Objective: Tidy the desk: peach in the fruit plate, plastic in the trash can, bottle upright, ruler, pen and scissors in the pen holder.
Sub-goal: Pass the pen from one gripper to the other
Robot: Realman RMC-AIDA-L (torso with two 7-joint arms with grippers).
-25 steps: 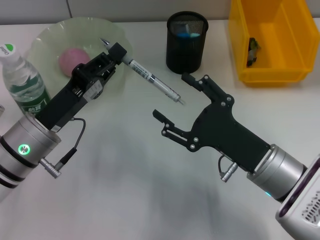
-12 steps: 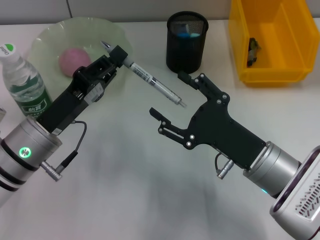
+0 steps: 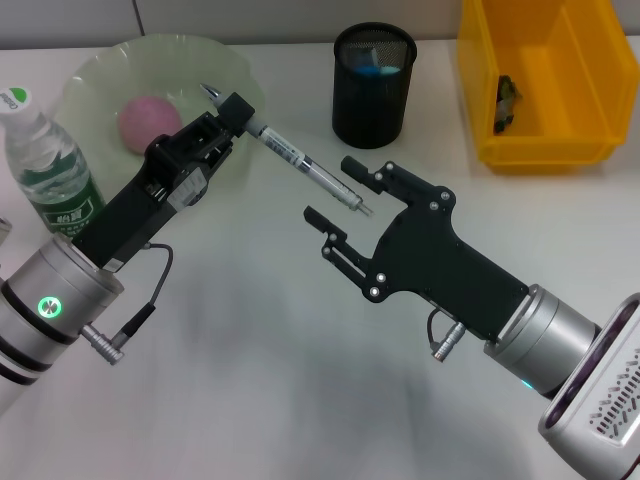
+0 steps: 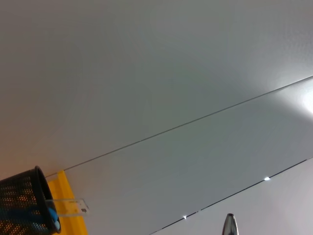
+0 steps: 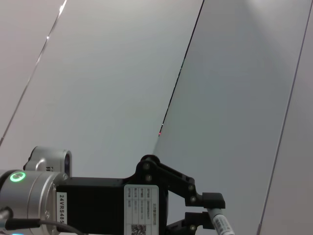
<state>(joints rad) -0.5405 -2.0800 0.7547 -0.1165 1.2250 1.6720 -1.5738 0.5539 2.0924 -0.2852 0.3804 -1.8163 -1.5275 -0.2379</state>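
My left gripper [image 3: 238, 112] is shut on the pen [image 3: 305, 167] and holds it above the desk, slanting toward my right gripper. My right gripper [image 3: 331, 188] is open, with one finger on each side of the pen's free end. The pink peach [image 3: 148, 122] lies in the pale green fruit plate [image 3: 100, 65]. The bottle [image 3: 45, 160] stands upright at the left. A dark crumpled piece of plastic [image 3: 505, 100] lies in the yellow bin [image 3: 545, 140]. Something blue sits inside the holder. The right wrist view shows the left gripper [image 5: 208, 208] with the pen [image 5: 222, 226].
The black mesh holder [image 4: 22, 208] and yellow bin [image 4: 73, 218] show in the left wrist view, with a clear ruler-like strip [image 4: 68, 208] at the holder's rim. The white desk front lies bare under both arms.
My right gripper has closed partway, and its fingers now straddle the pen's free end. The left gripper and pen have barely moved.
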